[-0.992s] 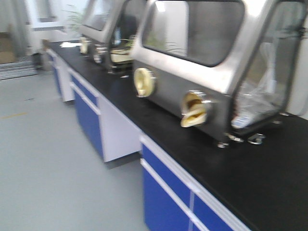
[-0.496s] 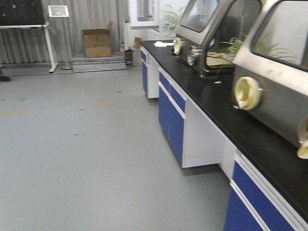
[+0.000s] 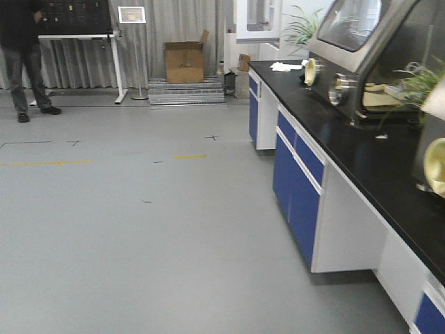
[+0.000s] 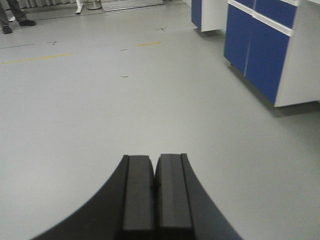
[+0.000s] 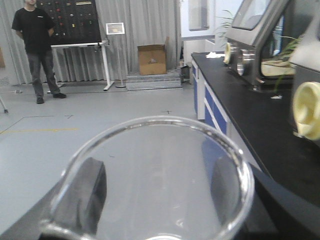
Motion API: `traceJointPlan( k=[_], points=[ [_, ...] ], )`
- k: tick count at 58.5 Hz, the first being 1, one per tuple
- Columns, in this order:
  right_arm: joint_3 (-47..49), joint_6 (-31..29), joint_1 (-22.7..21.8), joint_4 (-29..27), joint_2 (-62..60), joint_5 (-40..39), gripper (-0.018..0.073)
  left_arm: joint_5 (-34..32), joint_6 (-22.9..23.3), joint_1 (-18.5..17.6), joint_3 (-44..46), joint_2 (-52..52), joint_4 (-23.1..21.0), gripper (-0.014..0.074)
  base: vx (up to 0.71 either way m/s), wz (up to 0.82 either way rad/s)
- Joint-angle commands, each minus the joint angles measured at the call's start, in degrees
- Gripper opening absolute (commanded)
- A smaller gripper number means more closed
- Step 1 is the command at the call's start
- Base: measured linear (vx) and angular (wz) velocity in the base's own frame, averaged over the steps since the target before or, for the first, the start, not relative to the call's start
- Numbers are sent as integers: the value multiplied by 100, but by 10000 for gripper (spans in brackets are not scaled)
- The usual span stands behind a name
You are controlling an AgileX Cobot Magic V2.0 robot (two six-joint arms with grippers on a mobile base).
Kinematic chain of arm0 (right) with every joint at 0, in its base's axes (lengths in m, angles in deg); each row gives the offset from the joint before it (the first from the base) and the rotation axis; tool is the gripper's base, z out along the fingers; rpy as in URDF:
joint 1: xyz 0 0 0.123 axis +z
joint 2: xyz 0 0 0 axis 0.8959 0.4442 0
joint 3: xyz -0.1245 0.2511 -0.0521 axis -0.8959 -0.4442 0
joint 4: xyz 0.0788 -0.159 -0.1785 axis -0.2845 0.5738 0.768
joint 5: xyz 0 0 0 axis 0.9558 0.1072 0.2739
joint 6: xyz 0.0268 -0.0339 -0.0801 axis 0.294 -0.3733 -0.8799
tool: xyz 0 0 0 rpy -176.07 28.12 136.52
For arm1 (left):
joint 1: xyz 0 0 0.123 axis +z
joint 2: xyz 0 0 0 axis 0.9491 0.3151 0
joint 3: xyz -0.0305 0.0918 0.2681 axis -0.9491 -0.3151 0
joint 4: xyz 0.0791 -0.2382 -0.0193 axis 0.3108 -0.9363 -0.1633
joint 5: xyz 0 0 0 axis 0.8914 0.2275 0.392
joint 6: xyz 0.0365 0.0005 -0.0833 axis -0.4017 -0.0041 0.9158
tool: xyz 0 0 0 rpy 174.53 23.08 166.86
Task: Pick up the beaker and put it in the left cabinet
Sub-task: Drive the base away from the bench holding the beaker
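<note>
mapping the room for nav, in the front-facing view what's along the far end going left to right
person → black board on stand → framed sign → cardboard box → green plant → glove box

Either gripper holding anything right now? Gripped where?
The right gripper holds the glass beaker, its pads on opposite sides of the body, below the rim. The left gripper is shut, holding nothing.

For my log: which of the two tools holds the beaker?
The right tool, its pads clamping the glass beaker; the left tool is shut with nothing between.
</note>
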Motion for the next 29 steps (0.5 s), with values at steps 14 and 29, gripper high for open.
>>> traceJointPlan(
  k=[14,29],
  points=[
    [168,-47,-19,121,34,-293,-4,-432,24,8,69,-62,0,4,48,25],
    [168,-47,-19,121,34,-293,-4,-428,24,8,69,-62,0,4,55,33]
  ],
)
